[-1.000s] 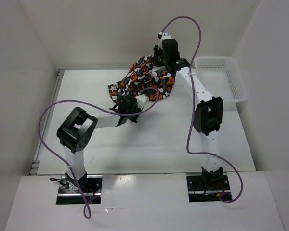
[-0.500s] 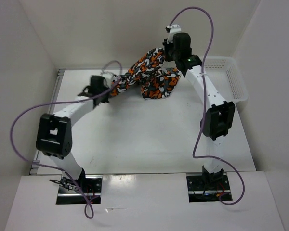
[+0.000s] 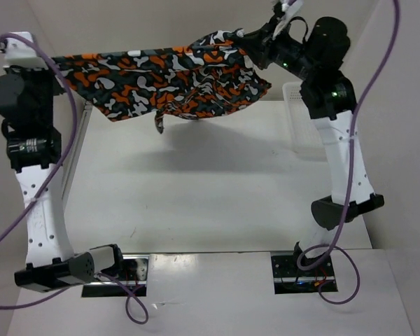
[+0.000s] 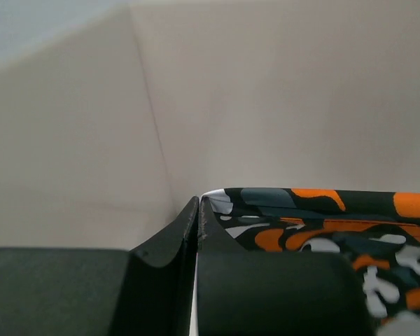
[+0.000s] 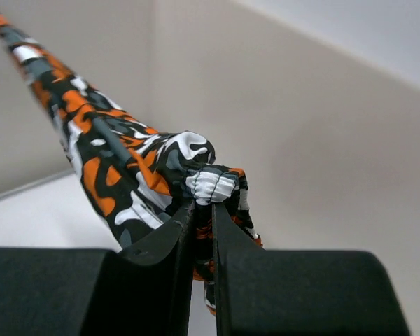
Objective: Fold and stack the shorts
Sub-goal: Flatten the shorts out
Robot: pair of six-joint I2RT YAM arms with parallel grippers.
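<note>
Hanging stretched above table [image 3: 196, 189]: shorts [image 3: 161, 80]; left fingers [image 4: 161, 262], right fingers [image 5: 150, 255] clamped on opposite edges.

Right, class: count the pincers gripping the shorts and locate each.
2. The left pincer clamps one end of the shorts, high on the left; the right pincer clamps the bunched other end, high on the right.

The camouflage-blotched soft fabric shorts [image 3: 175, 80] hang stretched above the flat white table [image 3: 196, 203], held at the left end by the left gripper [image 4: 199, 206] and at the right end by the right gripper [image 5: 203, 208]; the white plastic mesh basket [image 3: 295, 105] sits at the table's far right, under the right gripper
</note>
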